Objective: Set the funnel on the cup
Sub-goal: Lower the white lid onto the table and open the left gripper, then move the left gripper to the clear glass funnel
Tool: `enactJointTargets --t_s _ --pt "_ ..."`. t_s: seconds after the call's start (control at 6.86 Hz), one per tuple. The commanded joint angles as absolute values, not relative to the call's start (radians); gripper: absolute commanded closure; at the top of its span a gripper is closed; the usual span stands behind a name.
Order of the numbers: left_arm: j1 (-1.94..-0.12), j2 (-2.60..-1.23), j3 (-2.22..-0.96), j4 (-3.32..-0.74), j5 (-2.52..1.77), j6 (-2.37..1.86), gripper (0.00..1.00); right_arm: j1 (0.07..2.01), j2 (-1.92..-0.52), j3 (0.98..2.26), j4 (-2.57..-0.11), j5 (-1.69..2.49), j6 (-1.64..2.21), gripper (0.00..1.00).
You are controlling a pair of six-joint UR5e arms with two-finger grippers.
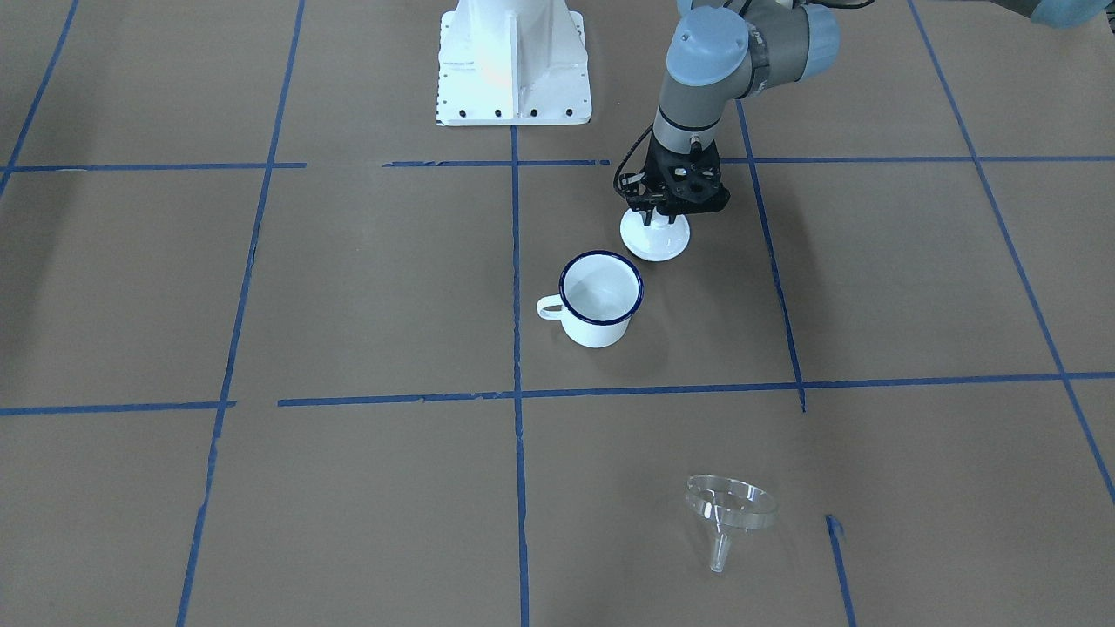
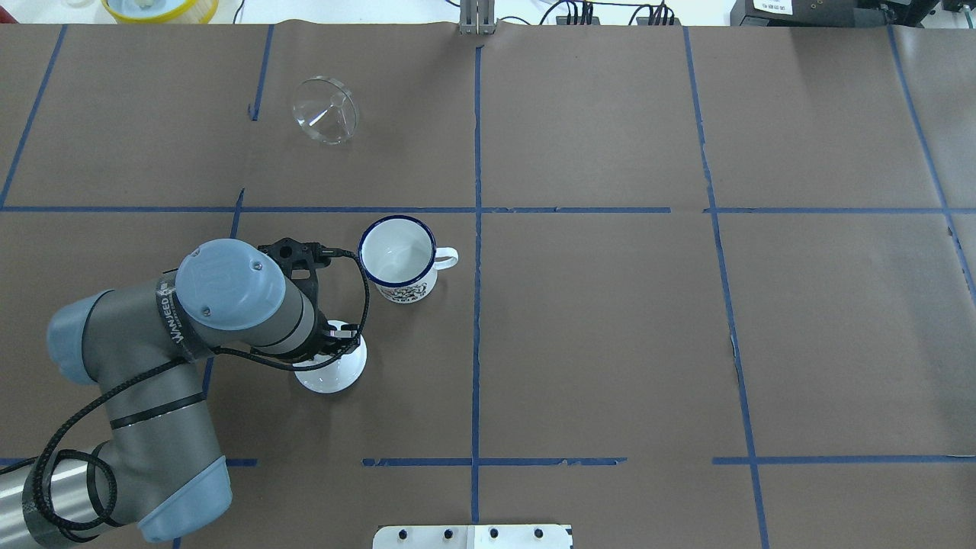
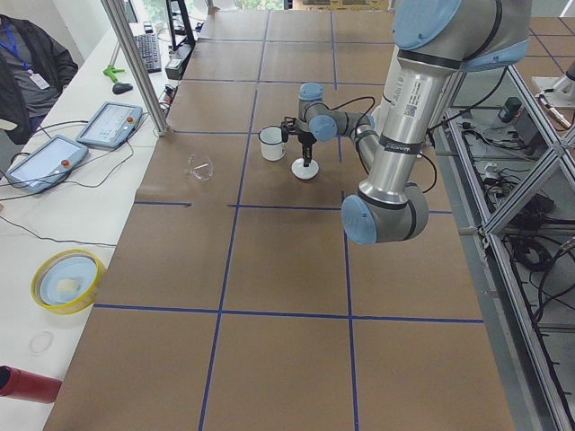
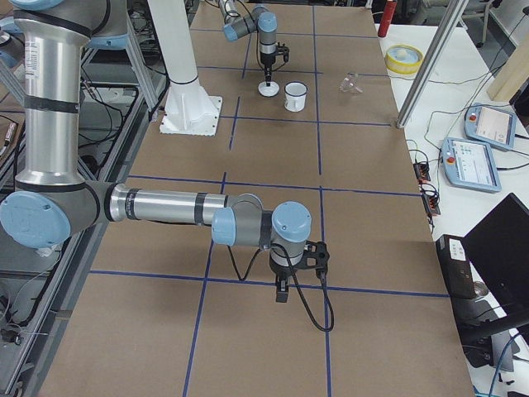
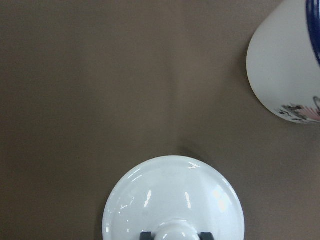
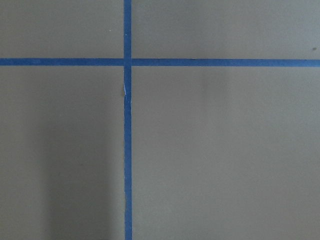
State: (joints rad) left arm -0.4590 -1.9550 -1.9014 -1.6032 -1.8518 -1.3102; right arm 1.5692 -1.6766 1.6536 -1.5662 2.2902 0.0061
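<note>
Funnel (image 2: 325, 110) lies tipped on its side near the table's far edge, on the robot's left half, well apart from everything else. It rests on the cone rim and spout because the round cone can't sit flat. It is clear hard plastic, glossy, with a wide cone and a short thin spout pointing toward the far edge (a see-through body, so its edges are hard to read against the brown).

Cup (image 2: 408, 291) stands upright about mid-table, mouth open and empty, with its loop handle pointing toward the robot's right end. It is white enamel with a dark blue rim and a small print on the wall. The mouth is uncovered, so I judge it ready for the spout.

Lid (image 2: 335, 372) is a round, smooth white dome with highlights. It sits just beside the cup on the robot-side, not touching it, and looks flat on the table (image 2: 610, 343), though I can't tell if it's fully down. Left pincer (image 1: 655, 218) is vertical over the lid, narrow, with fingers (image 5: 146, 234) pressed against either side of the knob (image 5: 175, 231). It probably holds the lid there to park it clear of the cup.

Right pincer (image 4: 281, 294) hangs over bare table toward the robot's right end, and I cannot tell whether it is open. Its wrist view shows only matte brown paper and blue tape (image 6: 127, 150).
</note>
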Motion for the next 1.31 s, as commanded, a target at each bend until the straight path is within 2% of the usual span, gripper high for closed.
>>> enactJointTargets --t_s 0.0,0.15,0.29,0.58,0.73,0.87,1.17 --pt "-0.459 -1.954 -1.899 -1.605 -1.852 -1.313 0.71 1.569 -1.677 1.654 -1.566 2.290 0.006 0.00" --pt "-0.457 -1.954 -1.898 -1.605 -1.852 -1.313 0.21 1.569 -1.677 1.654 -1.566 2.290 0.006 0.00" --pt "-0.459 -1.956 -1.902 -1.605 -1.850 -1.318 0.00 1.569 -1.677 1.654 -1.566 2.290 0.006 0.00" --pt "-0.500 -1.962 -2.009 -1.595 -1.852 -1.321 0.00 1.569 -1.677 1.654 -1.566 2.290 0.006 0.00" --pt "-0.626 -1.995 -2.026 -1.595 -1.853 -1.322 0.00 1.569 -1.677 1.654 -1.566 2.290 0.006 0.00" --pt "-0.703 -2.017 -2.023 -1.612 -1.855 -1.389 0.00 1.569 -1.677 1.654 -1.566 2.290 0.006 0.00" --pt "-0.776 -2.016 -1.965 -1.894 -1.765 -1.731 0.00 1.569 -1.677 1.654 -1.566 2.290 0.006 0.00"
